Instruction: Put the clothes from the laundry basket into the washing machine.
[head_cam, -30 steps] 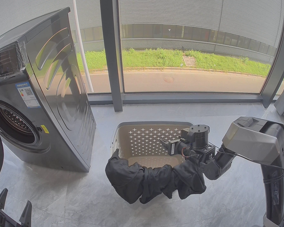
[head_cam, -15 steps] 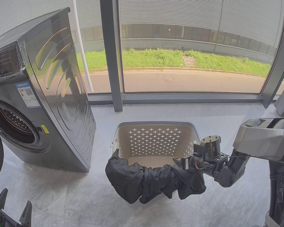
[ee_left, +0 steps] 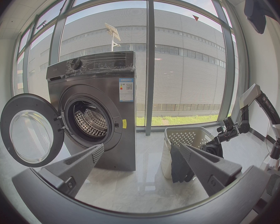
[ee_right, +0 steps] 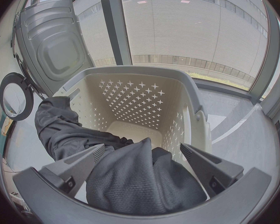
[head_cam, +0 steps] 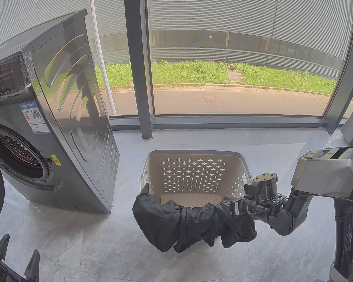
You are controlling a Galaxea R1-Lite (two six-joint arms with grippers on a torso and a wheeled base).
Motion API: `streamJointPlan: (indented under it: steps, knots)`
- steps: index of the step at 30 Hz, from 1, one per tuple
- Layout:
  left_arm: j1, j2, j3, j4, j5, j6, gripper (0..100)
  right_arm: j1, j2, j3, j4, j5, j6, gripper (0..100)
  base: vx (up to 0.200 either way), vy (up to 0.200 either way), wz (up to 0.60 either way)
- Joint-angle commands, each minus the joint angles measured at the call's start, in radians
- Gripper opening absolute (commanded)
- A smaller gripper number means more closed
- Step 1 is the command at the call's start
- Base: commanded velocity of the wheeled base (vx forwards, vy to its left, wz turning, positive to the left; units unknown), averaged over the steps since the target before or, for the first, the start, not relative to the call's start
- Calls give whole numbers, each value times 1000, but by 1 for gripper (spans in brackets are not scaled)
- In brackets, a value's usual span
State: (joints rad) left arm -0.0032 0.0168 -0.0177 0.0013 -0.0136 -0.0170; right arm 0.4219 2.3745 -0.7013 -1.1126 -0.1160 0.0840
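Note:
A beige laundry basket [head_cam: 195,155] stands on the floor, with a black garment [head_cam: 192,224] draped over its near rim. My right gripper [head_cam: 226,205] sits at the basket's near right corner, just over the garment's right end. In the right wrist view this gripper [ee_right: 141,150] is open, its fingers on either side of the garment [ee_right: 140,178]. The grey washing machine [head_cam: 66,110] stands to the left with its drum [head_cam: 17,157] exposed and its door [ee_left: 31,129] swung open. Low at the near left, my left gripper [head_cam: 17,255] is open and holds nothing.
A window wall with a dark pillar [head_cam: 139,59] runs behind the basket. Bare tiled floor [head_cam: 98,247] lies between the machine and the basket. The left wrist view shows the basket [ee_left: 183,137] to the right of the machine [ee_left: 96,109].
My right arm has drawn back from over the basket's inside and come down to its near right corner, over the garment's right end. The left arm has stayed put.

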Motion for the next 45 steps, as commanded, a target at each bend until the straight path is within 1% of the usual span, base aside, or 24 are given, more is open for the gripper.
streamJointPlan:
  steps: [1,6,7,20,25,31,34,35,36,37,41,45]
  knots:
    - [0,-17,16,0,0,-1,100,0,6,9,3,-2,0,100,0,0,0]
    - [0,-17,16,0,0,0,100,9,8,6,3,-4,0,100,0,0,0]
    - [0,-17,16,0,0,0,100,11,8,5,3,-4,-1,0,0,0,0]
    - [0,-17,16,0,0,-1,100,9,2,-10,5,-7,-1,0,0,0,0]
    - [0,-17,16,0,0,-1,100,11,-18,-30,7,-7,3,0,0,0,0]
    - [0,-17,16,0,0,-1,100,15,-81,-43,3,-4,14,0,0,0,0]
    - [0,-17,16,0,0,0,100,37,-129,-60,5,-2,43,0,0,0,0]
    - [0,-17,16,0,0,0,100,37,-129,-60,5,-2,43,0,0,0,0]
    - [0,-17,16,0,0,-1,100,54,-156,-75,7,-2,59,0,0,0,0]
    - [0,-17,16,0,0,-1,100,61,-172,-81,8,-1,63,0,0,0,0]
    - [0,-17,16,0,1,0,100,78,-245,-119,14,4,77,0,0,0,0]
    - [0,-17,16,0,1,-1,100,86,-371,-136,19,9,80,0,0,0,0]
